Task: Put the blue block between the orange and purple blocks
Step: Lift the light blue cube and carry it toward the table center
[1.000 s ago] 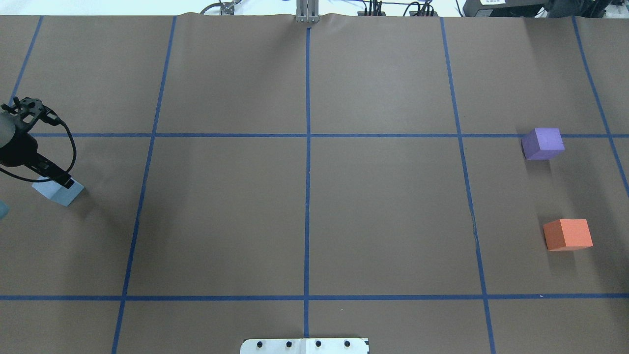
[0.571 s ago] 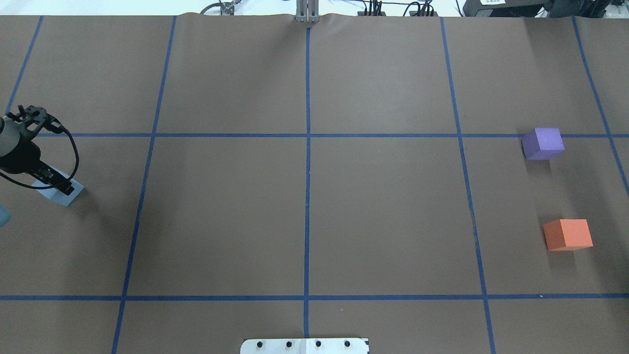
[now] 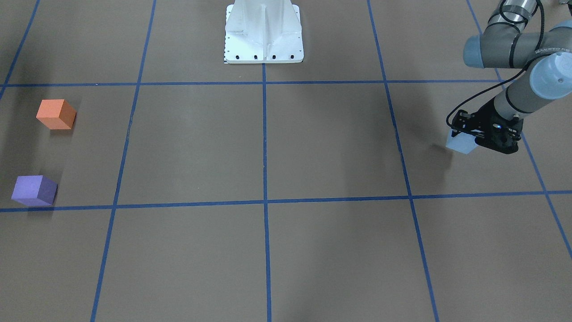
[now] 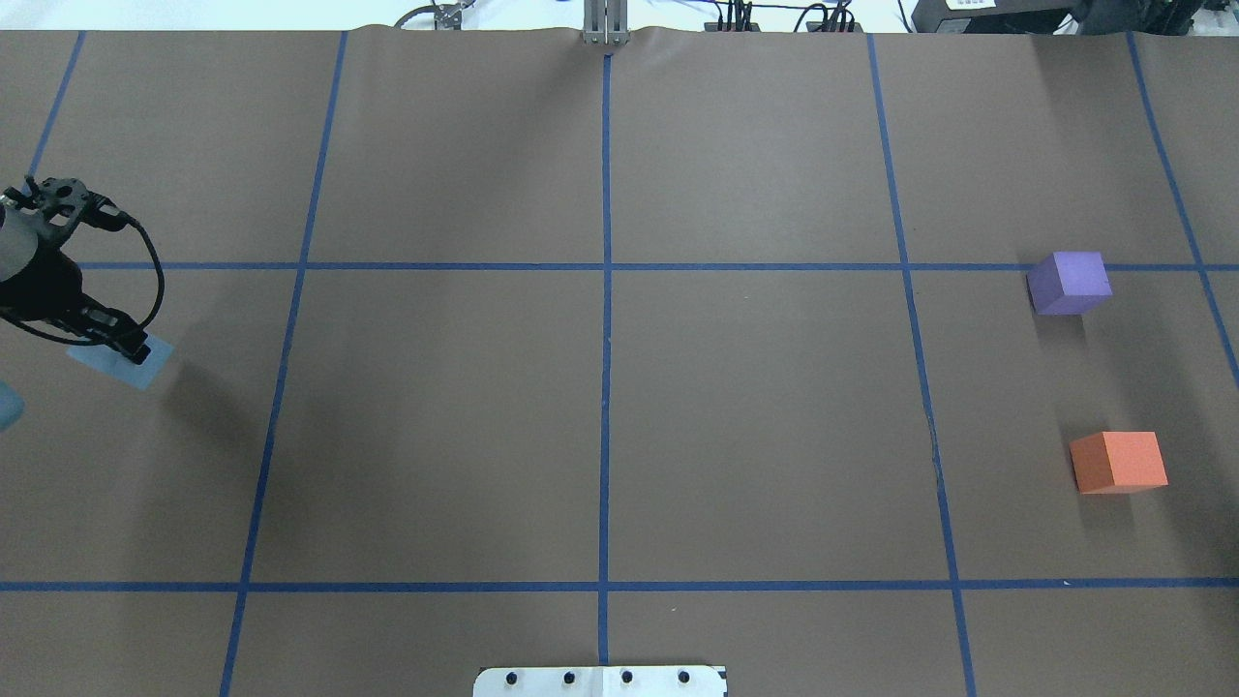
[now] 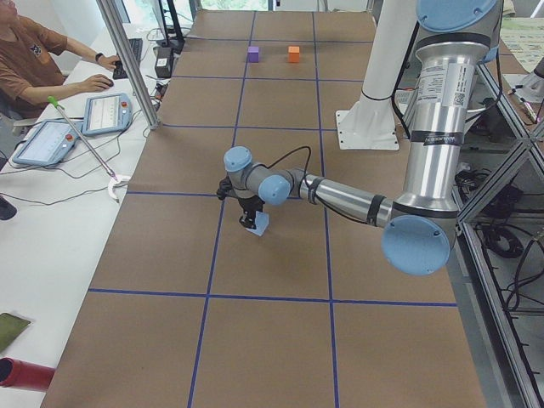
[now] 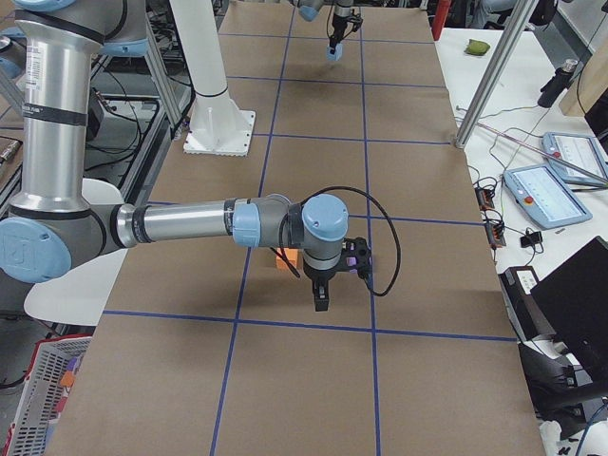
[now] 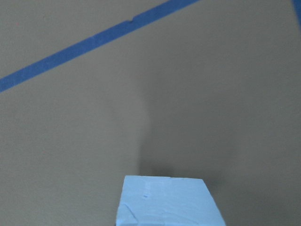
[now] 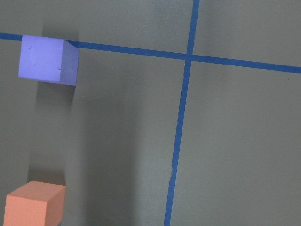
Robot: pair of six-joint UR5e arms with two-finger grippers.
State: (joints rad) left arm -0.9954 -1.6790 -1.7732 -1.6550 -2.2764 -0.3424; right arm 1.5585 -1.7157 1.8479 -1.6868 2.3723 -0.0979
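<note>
My left gripper [image 4: 134, 352] is shut on the light blue block [image 4: 137, 372] and holds it a little above the brown table at the far left; the pair also shows in the front view, gripper [image 3: 476, 141] and block [image 3: 460, 143]. The left wrist view shows the block's top [image 7: 167, 203] with its shadow on the paper beyond. The purple block [image 4: 1069, 282] and orange block [image 4: 1118, 462] sit apart at the far right, with a free gap between them. My right gripper [image 6: 321, 302] hovers near them, seen only in the exterior right view; I cannot tell if it is open or shut.
Blue tape lines [image 4: 605, 290] divide the brown paper into a grid. The white robot base plate [image 4: 600, 681] is at the near edge. An operator [image 5: 34, 59] sits at a side desk with tablets [image 5: 106, 113] and a metal pole [image 5: 127, 59].
My left gripper has risen with the blue block and shifted slightly away from the robot; the block's shadow now lies apart from it. The purple and orange blocks have not moved.
</note>
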